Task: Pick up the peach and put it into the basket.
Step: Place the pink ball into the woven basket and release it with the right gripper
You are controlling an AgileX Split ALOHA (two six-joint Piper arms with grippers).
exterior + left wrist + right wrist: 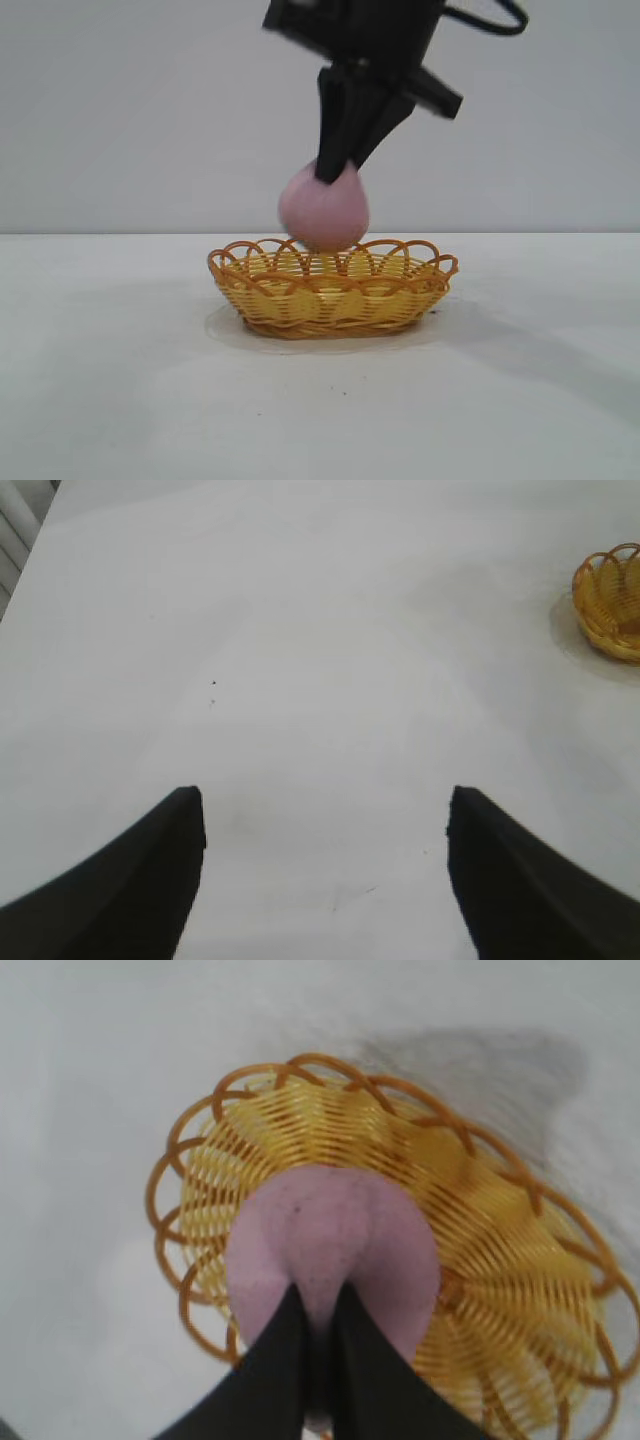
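Note:
The dusty pink peach (323, 212) hangs just above the basket (330, 290), its underside level with the orange looped rim. My right gripper (335, 170) comes down from above and is shut on the peach's narrow top. In the right wrist view the two black fingers (275, 1360) pinch a ridge of the peach (330, 1230), with the yellow weave of the basket (500, 1260) right below it. My left gripper (325, 805) stands open over bare table, far from the basket (610, 600), with nothing between its fingers.
The basket stands on a plain white table (120, 380) in front of a pale wall. A black cable (495, 20) loops off the right arm's wrist.

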